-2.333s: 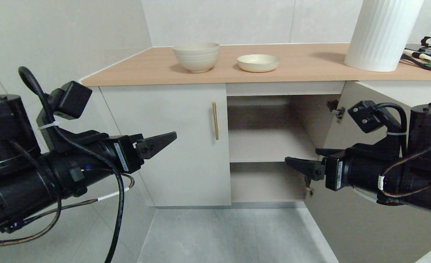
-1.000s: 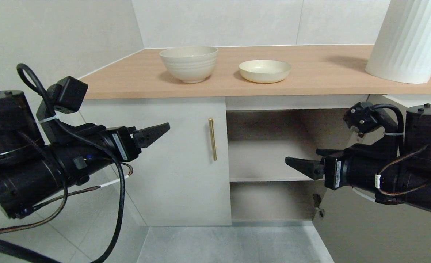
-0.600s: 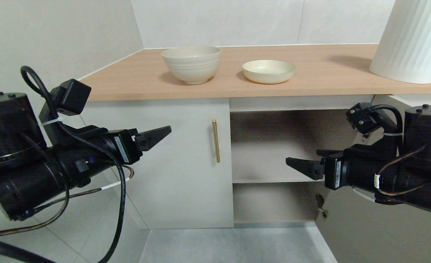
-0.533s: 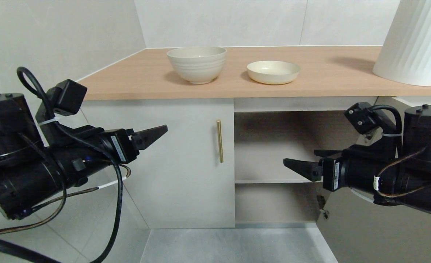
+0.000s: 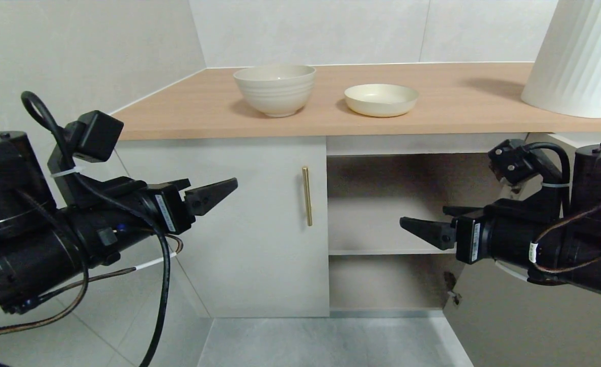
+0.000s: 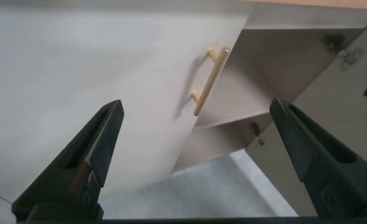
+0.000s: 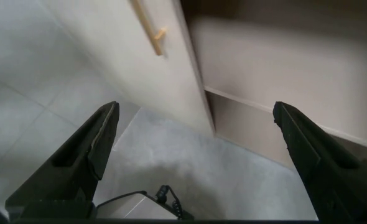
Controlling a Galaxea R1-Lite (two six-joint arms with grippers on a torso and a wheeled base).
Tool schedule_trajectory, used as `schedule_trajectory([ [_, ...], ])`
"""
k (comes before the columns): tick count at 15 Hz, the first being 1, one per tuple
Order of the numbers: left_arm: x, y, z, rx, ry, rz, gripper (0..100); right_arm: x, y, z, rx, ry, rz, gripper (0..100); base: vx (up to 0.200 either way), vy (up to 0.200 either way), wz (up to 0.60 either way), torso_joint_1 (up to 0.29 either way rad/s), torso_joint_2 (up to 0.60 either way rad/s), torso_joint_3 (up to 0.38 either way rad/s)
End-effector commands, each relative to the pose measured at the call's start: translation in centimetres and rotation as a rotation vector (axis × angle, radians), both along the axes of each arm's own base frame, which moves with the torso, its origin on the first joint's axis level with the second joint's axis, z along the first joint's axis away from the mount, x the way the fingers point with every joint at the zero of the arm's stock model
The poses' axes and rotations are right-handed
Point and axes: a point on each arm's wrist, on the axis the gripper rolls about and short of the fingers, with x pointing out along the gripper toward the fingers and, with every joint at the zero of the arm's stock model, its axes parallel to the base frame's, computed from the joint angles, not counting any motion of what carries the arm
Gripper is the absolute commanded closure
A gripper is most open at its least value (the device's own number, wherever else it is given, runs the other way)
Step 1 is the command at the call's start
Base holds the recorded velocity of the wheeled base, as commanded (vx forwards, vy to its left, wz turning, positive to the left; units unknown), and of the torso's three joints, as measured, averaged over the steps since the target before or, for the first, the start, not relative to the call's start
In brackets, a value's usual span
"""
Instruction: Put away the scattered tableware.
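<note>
Left gripper hangs in front of the cabinet, fingers spread wide apart and holding nothing; the left wrist view shows the gap between them. Just past its tips is the closed door, and on the side toward the other arm runs the brass handle, upright on the door's edge.

Right gripper is level with it, well apart, also wide open with nothing in it, as the right wrist view shows. It points across the open compartment. Behind its tips a shelf splits that compartment in two, bare board showing on the upper level and on the lower one. On its outer side the open door swings toward the robot.

Up above both grippers lies the table. The bowl stands upright on it, above and beyond the left gripper, toward the right one. The smooth upper part of its inner wall shows; its bottom is hidden from here. The shallow dish sits near the bowl, apart from it, above the right gripper and a little to the left-gripper side, its pale inside showing. Farther out, past the right gripper's outer side, a tall white ribbed vessel stands on the table.
</note>
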Motion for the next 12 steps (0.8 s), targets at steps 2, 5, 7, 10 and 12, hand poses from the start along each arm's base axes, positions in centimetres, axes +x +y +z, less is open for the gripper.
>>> schedule_trajectory([
  [2,-0.68,0.23,0.62,-0.012,-0.026,-0.008,0,-0.25,-0.16,0.19,0.004,-0.007,0.001,0,0.200,0.000,0.00,0.000,0.00,0.002],
  [5,-0.69,0.23,0.58,-0.012,-0.024,-0.010,0,-0.70,-0.40,0.11,0.002,-0.006,0.011,0,0.200,0.000,0.00,-0.001,0.00,0.006],
  [7,-0.70,0.23,0.54,-0.011,-0.023,-0.010,0,-0.94,-0.56,-0.09,0.003,-0.006,0.014,0,0.100,0.000,0.00,0.001,0.00,0.004],
  [10,-0.85,0.29,0.61,-0.012,-0.031,-0.010,0,-1.21,-0.78,-0.34,-0.013,-0.017,0.017,0,0.000,0.000,0.00,0.000,0.00,0.000],
  [12,-0.99,0.34,0.74,-0.016,-0.036,-0.013,0,-1.17,-0.84,-0.33,-0.016,-0.021,0.015,0,0.000,0.000,0.00,0.000,0.00,0.000],
])
